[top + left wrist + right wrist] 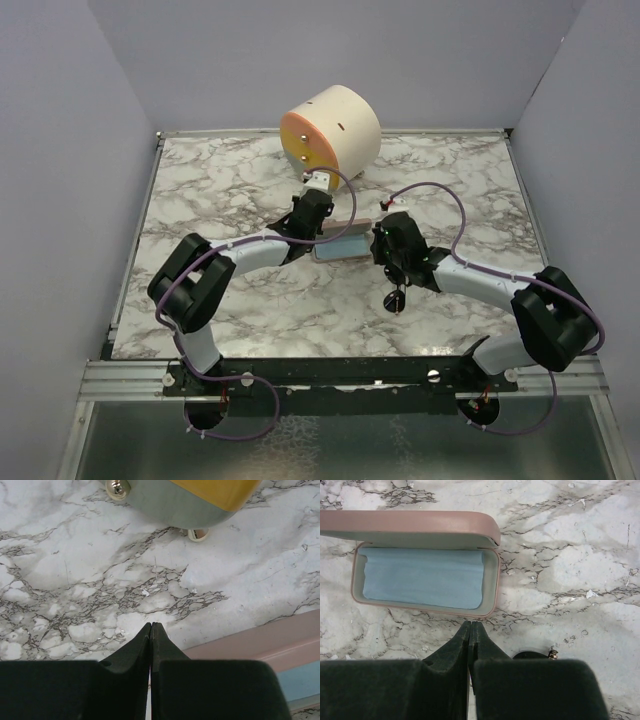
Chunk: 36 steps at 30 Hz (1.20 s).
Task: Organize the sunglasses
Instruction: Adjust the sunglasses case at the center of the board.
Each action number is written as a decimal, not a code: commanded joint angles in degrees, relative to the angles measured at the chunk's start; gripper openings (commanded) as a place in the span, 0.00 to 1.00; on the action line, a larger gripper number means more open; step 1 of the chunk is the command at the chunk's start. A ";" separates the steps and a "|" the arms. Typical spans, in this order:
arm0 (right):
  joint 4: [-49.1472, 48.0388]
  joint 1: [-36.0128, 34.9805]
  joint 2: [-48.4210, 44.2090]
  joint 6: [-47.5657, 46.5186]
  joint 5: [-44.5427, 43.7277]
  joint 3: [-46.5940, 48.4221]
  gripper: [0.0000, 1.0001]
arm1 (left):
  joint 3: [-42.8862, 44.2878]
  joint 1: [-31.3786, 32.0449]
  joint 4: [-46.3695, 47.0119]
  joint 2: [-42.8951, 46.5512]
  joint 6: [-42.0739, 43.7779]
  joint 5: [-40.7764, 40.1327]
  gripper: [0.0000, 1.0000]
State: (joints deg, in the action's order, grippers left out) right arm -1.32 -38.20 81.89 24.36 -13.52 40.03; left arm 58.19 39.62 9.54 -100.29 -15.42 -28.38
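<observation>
Sunglasses (397, 297): likely light, fragile, slick-lensed; lying near case (410, 527). Best taken by the frame's bridge. Left gripper (151, 625), right gripper (470, 624): both closed, empty.

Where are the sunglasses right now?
In the top view the sunglasses lie on the table, right of centre, beside the right arm, nearer the viewer than the open case.

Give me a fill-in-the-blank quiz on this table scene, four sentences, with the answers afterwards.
The pink case is ___.
Inside it lies a light ___ cloth.
The right fingers are ___.
The sunglasses lie on the marble ___, not in the case.
Answers: open, blue, shut, table.
</observation>
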 commanded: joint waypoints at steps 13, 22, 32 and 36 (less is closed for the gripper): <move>-2.44 -0.31 4.52 0.47 -1.05 1.85 0.01 | -6.42 0.11 0.75 6.33 -2.40 5.76 0.01; -3.67 -0.39 9.19 0.43 -0.12 4.65 0.01 | -8.77 1.17 -0.04 10.37 -4.05 7.02 0.01; -5.98 -0.37 14.57 1.20 2.03 7.27 0.01 | -10.19 3.56 0.15 11.20 -5.21 7.36 0.00; -6.53 -0.34 16.17 1.34 2.56 8.35 0.01 | -10.94 4.03 -0.04 11.81 -5.30 7.20 0.00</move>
State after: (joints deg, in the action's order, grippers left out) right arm -4.84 -38.20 96.42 25.04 -12.34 46.17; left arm 48.10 43.05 9.34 -90.63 -19.88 -22.06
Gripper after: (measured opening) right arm 0.012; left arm 0.010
